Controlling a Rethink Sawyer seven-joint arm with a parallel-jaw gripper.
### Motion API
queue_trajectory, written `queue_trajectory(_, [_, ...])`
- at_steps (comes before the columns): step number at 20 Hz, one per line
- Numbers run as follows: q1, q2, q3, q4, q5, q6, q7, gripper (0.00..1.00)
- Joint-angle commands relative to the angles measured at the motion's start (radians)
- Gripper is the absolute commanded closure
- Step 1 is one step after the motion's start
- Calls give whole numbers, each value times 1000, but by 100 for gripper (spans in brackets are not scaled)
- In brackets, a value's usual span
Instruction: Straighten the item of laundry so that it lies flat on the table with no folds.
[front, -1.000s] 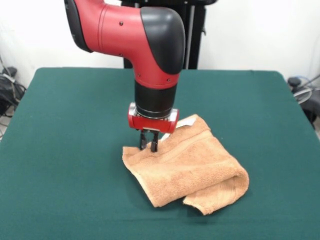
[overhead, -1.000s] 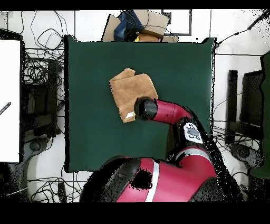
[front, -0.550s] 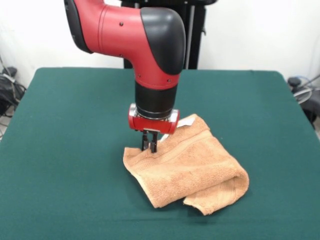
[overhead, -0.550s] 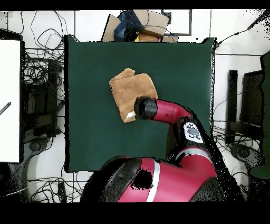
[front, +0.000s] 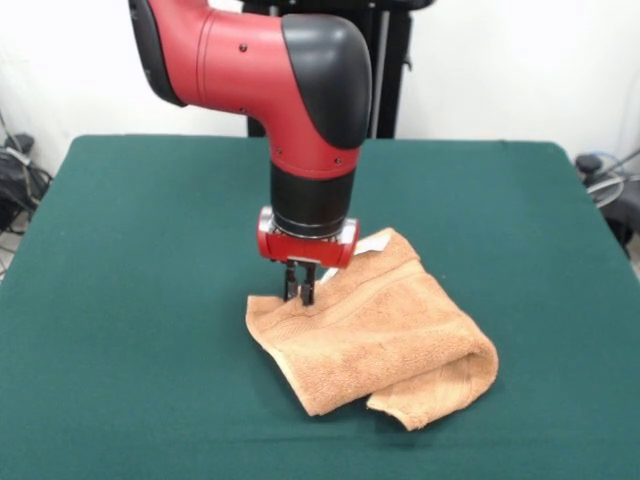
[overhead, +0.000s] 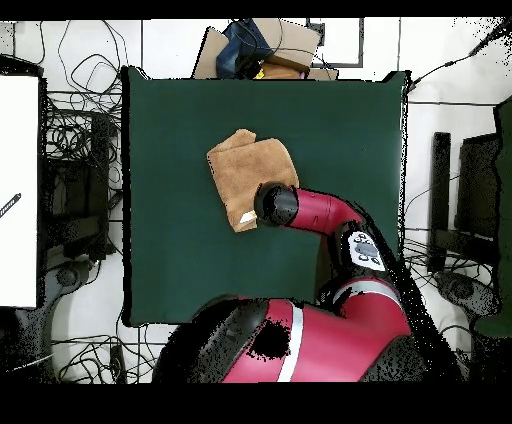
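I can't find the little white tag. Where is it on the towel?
In the front view, the white tag sticks out from the towel's far edge, just right of the gripper.

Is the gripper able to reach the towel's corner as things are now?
Probably yes. The gripper already stands at the towel corner on the table, its fingertips closed together on the cloth, and some of it lies between them.

A large rectangular table (front: 130, 300) with a dark green felt-like top carries a single item: a tan terry towel (front: 380, 340), lying near the middle of the surface. The towel sits folded over on itself, its doubled edge rounded at one side, a small white tag (front: 372, 242) showing at one border. In the overhead view the towel (overhead: 245, 165) lies well clear of every table (overhead: 340, 120) edge.
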Motion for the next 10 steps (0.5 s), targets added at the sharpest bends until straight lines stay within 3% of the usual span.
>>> queue_trajectory(1, [-3,10,81,22,-42,-115,106,100])
queue_trajectory(10, [12,-35,64,91,-39,-140,139,100])
